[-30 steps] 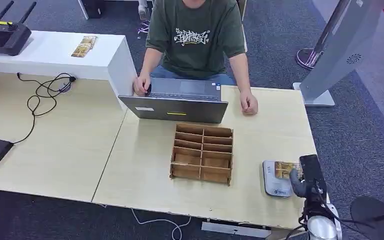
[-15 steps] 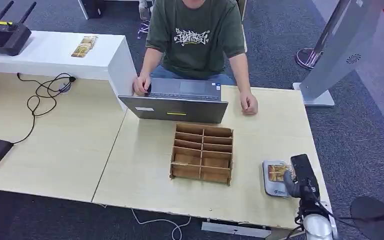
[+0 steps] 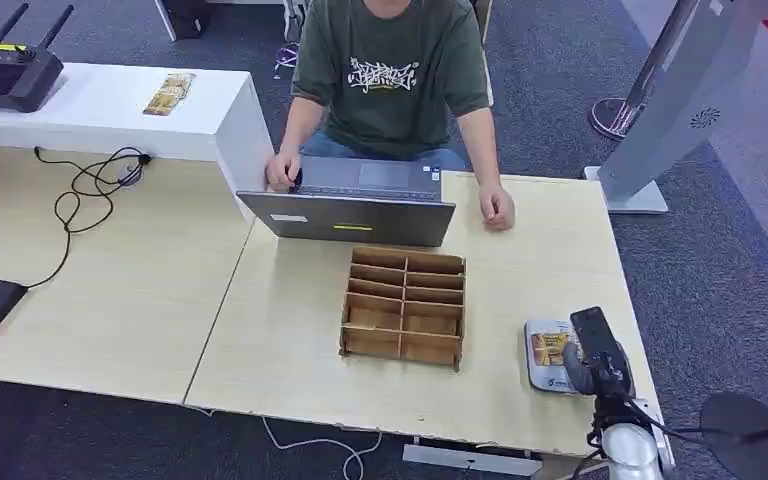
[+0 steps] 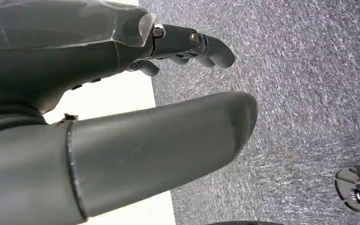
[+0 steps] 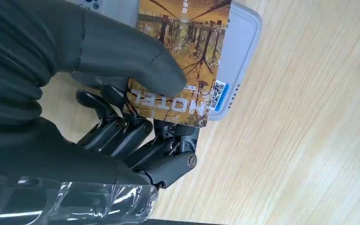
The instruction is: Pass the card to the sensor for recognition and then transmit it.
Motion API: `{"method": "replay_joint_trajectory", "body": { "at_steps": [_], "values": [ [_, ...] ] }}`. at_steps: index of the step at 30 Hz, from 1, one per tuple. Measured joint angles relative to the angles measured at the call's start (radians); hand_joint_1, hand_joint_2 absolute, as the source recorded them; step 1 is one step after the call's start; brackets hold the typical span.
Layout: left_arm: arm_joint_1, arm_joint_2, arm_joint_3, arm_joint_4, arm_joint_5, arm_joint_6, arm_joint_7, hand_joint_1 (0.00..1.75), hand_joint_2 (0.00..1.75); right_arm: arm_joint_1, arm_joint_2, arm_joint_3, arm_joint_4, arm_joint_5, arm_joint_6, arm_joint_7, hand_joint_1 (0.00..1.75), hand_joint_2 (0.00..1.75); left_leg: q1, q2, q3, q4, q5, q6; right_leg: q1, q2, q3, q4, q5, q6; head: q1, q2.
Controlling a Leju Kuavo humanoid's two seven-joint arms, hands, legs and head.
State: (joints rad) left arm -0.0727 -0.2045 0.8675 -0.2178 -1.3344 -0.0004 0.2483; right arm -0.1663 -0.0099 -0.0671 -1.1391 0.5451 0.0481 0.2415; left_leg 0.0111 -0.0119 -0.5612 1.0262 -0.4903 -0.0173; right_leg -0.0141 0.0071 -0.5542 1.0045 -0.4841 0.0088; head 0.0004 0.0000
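While the right hand [image 5: 122, 108], fingers clamped on the orange printed hotel card [image 5: 183, 56], moved down slightly, the card stayed over the grey rounded sensor pad [image 3: 543, 358], scan likely underway.

The worktop [image 3: 290, 330] was pale wood-grain laminate with a smooth, matt face. The card [image 5: 187, 56] looked like glossy printed plastic or coated paper; which, could not be told. Beneath it the sensor [image 5: 243, 42] had a smooth, light grey plastic shell. The right robot hand [image 5: 122, 108] showed a matt grey rubbery thumb, darker hard plastic fingers [image 5: 168, 164] with a metal screw head, and a shiny clear film over its cover. The left robot hand [image 4: 136, 117] had the same dull grey skin. The divided box [image 3: 404, 306] was brown raw cardboard or thin wood. The carpet [image 4: 300, 93] was rough grey speckled pile. The laptop [image 3: 350, 215] lid was smooth dark grey.
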Motion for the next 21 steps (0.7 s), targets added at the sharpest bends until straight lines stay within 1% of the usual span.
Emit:
{"method": "replay_joint_trajectory", "body": {
  "at_steps": [13, 17, 21],
  "values": [
    [0.000, 0.000, 0.000, 0.000, 0.003, 0.002, -0.003, 0.00, 0.00, -0.012, 0.000, 0.002, 0.018, 0.009, -0.006, -0.009, 1.75, 1.75, 0.000, 0.000, 0.002, 0.000, 0.000, 0.000, 0.000, 0.000, 0.002, 0.000, 0.000, 0.000, 0.000, 0.000],
    [0.000, 0.000, 0.000, 0.000, 0.005, 0.003, -0.003, 0.00, 0.00, -0.011, 0.000, 0.001, 0.020, -0.025, -0.009, -0.047, 1.75, 1.75, 0.000, 0.000, 0.002, 0.000, 0.000, 0.000, 0.000, 0.000, 0.002, 0.000, 0.001, 0.000, 0.000, 0.000],
    [0.001, 0.000, 0.000, 0.000, 0.008, 0.004, -0.011, 0.00, 0.00, -0.010, 0.000, 0.001, 0.000, -0.048, -0.056, -0.116, 1.75, 1.75, 0.000, 0.000, 0.001, 0.000, 0.000, 0.000, 0.000, 0.000, 0.001, 0.000, 0.001, 0.001, 0.000, 0.000]
  ]
}}
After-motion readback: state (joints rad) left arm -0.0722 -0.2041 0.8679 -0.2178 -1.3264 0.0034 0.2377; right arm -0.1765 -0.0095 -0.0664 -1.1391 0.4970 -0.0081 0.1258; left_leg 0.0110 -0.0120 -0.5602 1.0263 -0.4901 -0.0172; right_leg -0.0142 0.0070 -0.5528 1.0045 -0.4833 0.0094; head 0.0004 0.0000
